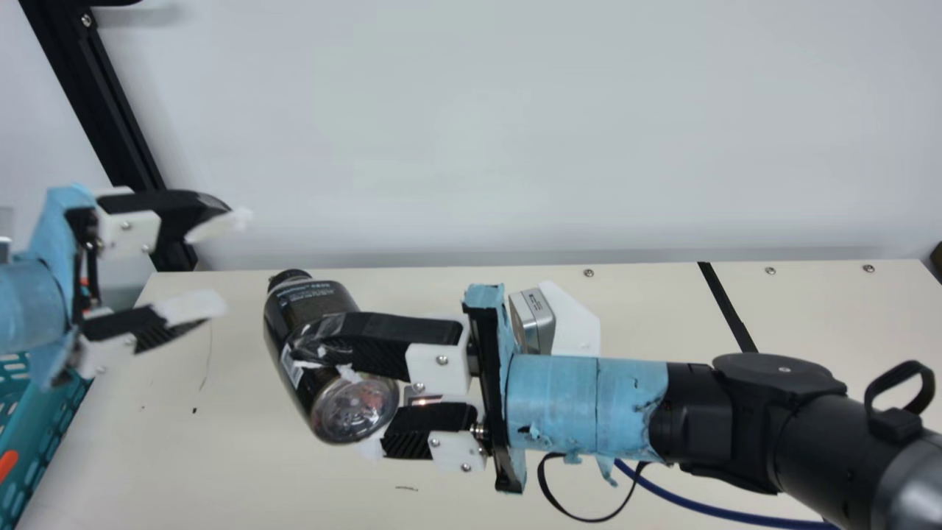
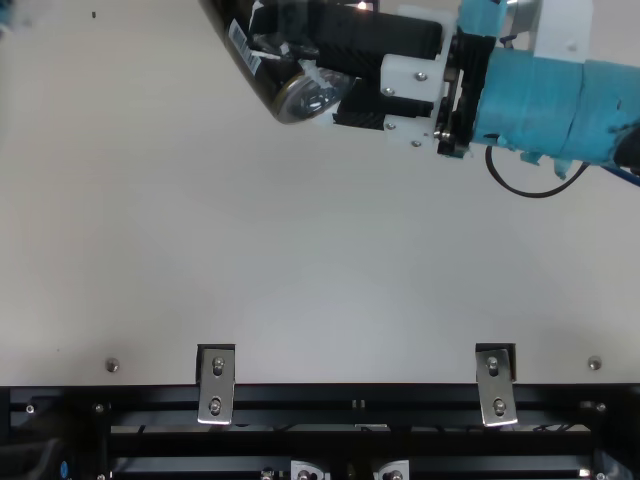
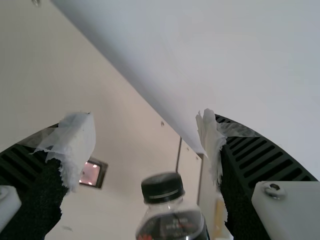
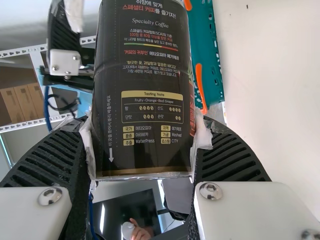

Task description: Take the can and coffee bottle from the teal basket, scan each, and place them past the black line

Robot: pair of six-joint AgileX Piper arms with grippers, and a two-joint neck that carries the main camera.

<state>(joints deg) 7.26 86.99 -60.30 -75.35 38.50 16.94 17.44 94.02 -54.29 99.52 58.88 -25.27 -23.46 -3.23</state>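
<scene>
Holding the dark coffee bottle (image 1: 316, 302) by its body, the robot's right hand (image 1: 335, 394) has its fingers closed against the sides, while the left hand (image 1: 229, 259), nearer the teal basket (image 1: 53, 436), is spread wide with nothing between its fingers. The bottle is out of the basket and in the air above the cream surface (image 1: 235, 456), tilted, its clear base towards the neck camera and its black cap (image 3: 162, 188) pointing away. Picking the bottle out is therefore done. In the left wrist view, a glowing pinkish square in a dark frame, probably the scanner (image 3: 91, 172), sits on the surface, and the main view has the bottle close to where it lies. Scanning seems to be the step in hand, though it cannot be told whether the code has already been read. Placing the bottle is left to do: the black line (image 1: 727, 309) crosses the surface well to the right, and the bottle is on the basket's side of it. How far the can has got, whether scanned or set down, cannot be judged, so the task is perhaps about half to three-quarters complete.
</scene>
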